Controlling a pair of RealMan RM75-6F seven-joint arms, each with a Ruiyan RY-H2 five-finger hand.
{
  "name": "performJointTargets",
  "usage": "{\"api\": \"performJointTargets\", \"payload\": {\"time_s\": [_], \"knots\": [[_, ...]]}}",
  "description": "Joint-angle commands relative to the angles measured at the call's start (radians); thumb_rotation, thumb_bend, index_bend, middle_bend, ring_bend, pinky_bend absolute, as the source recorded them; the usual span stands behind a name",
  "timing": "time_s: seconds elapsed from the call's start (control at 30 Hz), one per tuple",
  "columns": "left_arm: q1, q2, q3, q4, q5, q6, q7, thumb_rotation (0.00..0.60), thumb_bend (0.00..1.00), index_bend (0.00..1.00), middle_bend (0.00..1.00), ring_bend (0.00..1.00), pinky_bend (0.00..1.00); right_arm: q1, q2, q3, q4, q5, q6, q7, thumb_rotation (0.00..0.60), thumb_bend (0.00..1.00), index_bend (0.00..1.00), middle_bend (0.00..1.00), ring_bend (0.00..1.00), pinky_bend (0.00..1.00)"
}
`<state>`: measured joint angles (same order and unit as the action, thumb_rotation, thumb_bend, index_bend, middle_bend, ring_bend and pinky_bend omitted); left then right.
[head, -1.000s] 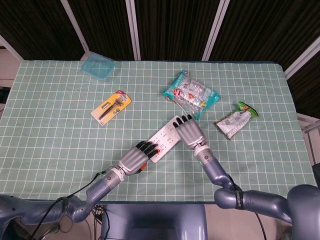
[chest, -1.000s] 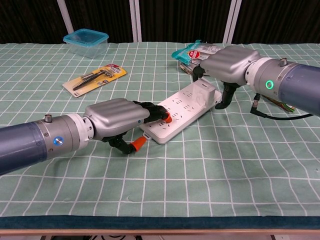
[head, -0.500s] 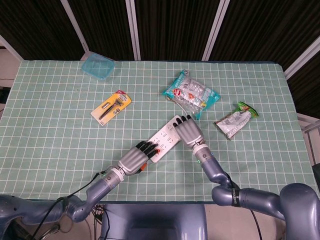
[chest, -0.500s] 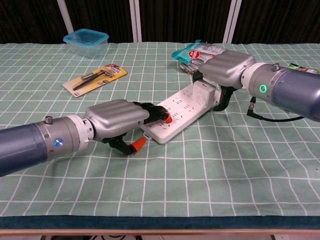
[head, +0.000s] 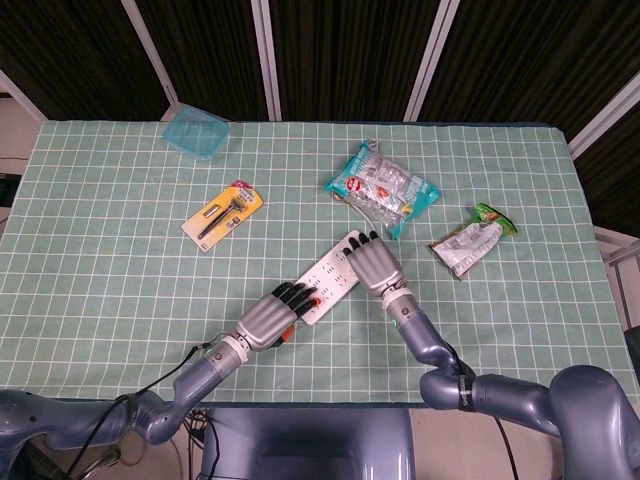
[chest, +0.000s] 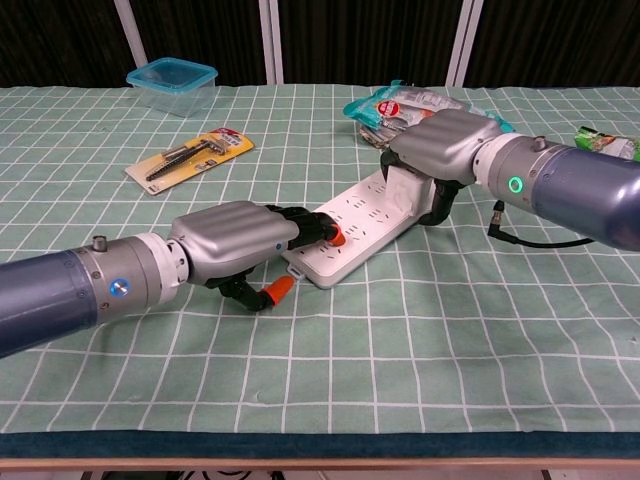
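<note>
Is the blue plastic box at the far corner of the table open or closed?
Closed: the blue plastic box carries its lid flat on top.

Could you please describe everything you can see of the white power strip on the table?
The power strip is a long white block, plastic by the look of it, with rows of sockets on its top face. It lies flat and diagonal on the green checked tablecloth, near the middle of the table. The left hand rests its fingers on the nearer end, where orange parts show at its fingertips and under the hand. The right hand covers the farther end from above. The snack bag lies just beyond it.
</note>
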<state>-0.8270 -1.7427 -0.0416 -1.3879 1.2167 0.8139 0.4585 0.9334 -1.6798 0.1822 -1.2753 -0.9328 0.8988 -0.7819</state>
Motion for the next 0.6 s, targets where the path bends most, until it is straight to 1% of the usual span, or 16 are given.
{"api": "performJointTargets", "payload": {"time_s": [0.03, 0.2, 0.27, 0.53, 0.6], "knots": [[0.000, 0.000, 0.002, 0.001, 0.002, 0.000, 0.000, 0.600, 0.58, 0.16, 0.09, 0.03, 0.15, 0.001, -0.004, -0.002, 0.006, 0.000, -0.001, 0.005, 0.600, 0.38, 0.40, 0.27, 0.25, 0.29], [-0.002, -0.004, 0.003, 0.002, 0.005, -0.002, -0.001, 0.600, 0.58, 0.16, 0.09, 0.03, 0.15, 0.003, -0.006, -0.007, 0.009, -0.006, -0.002, 0.013, 0.600, 0.52, 0.45, 0.27, 0.25, 0.29], [-0.002, -0.005, 0.003, 0.002, 0.005, -0.002, -0.001, 0.600, 0.58, 0.16, 0.09, 0.03, 0.15, 0.004, -0.005, -0.006, 0.007, -0.008, 0.001, 0.016, 0.600, 0.55, 0.47, 0.27, 0.25, 0.29], [-0.001, -0.009, 0.006, 0.005, 0.003, -0.002, 0.000, 0.600, 0.58, 0.16, 0.09, 0.03, 0.15, 0.004, 0.006, -0.011, -0.010, -0.018, 0.012, 0.015, 0.600, 0.66, 0.58, 0.28, 0.25, 0.29], [-0.001, -0.011, 0.007, 0.005, 0.002, -0.002, 0.002, 0.600, 0.58, 0.16, 0.09, 0.03, 0.15, 0.003, 0.009, -0.012, -0.018, -0.021, 0.016, 0.015, 0.600, 0.67, 0.60, 0.28, 0.25, 0.29]]}}
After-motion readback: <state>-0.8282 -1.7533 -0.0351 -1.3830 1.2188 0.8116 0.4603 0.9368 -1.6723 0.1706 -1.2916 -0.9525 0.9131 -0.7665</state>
